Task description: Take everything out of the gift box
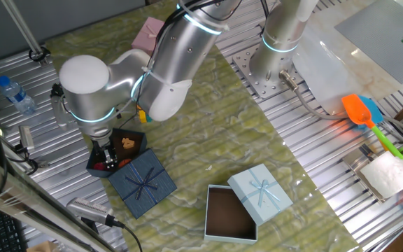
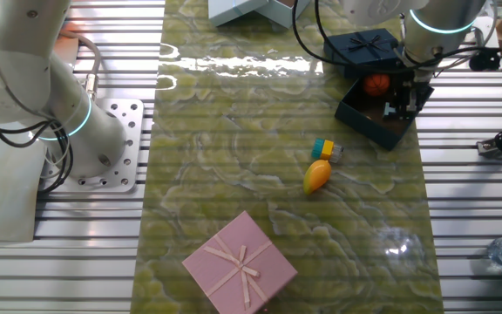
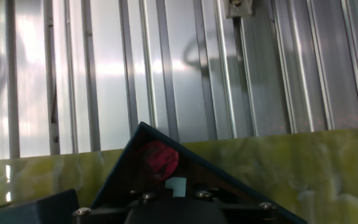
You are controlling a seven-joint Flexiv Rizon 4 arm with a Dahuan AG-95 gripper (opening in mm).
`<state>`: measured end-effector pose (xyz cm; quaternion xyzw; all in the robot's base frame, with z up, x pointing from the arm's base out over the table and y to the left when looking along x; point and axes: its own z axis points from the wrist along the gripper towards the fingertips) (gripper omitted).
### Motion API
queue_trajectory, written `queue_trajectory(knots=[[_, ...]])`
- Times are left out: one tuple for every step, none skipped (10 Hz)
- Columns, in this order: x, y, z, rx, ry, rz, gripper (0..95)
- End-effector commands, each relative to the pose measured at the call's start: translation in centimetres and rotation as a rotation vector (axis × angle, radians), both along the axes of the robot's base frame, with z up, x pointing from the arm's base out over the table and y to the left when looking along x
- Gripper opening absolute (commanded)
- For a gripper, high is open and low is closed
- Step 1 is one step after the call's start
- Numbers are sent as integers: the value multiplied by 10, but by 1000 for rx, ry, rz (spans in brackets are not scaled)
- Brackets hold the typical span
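Gift box (image 1: 137,139) sits corner-on (diamondwise), fingers (image 2: 401,105) inside.

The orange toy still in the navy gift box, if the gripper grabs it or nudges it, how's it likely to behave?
The orange toy looks rounded and ball-like, so it may roll across the gift box floor if nudged. It's small beside the box, so probably light. Its curved sides could slip from the gripper unless pinched near the middle.

The gift box (image 1: 135,142) around the pincer (image 1: 105,155) looks like matt navy card, its lid (image 1: 143,183) just beside tied with thin ribbon. The counter (image 2: 234,157) shows a glossy, green marbled finish catching glare. Flanking it lies ribbed, shiny metal decking (image 3: 166,62). The arm's shell (image 1: 180,49) near the pincer is smooth, glossy white.
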<state>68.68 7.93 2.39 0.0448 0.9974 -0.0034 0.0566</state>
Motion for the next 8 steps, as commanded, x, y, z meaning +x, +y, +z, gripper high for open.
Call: queue_trajectory(knots=[[-1, 0, -2, 0, 2, 3, 190], [-2, 0, -3, 0, 1, 4, 190], [-4, 0, -5, -1, 0, 12, 190], [-4, -1, -6, -2, -1, 14, 190], [-5, -1, -6, -1, -1, 14, 190], [-5, -1, -6, 0, -1, 13, 190], [-5, -1, -6, -1, -1, 12, 190], [-5, -1, -6, 0, 0, 10, 0]])
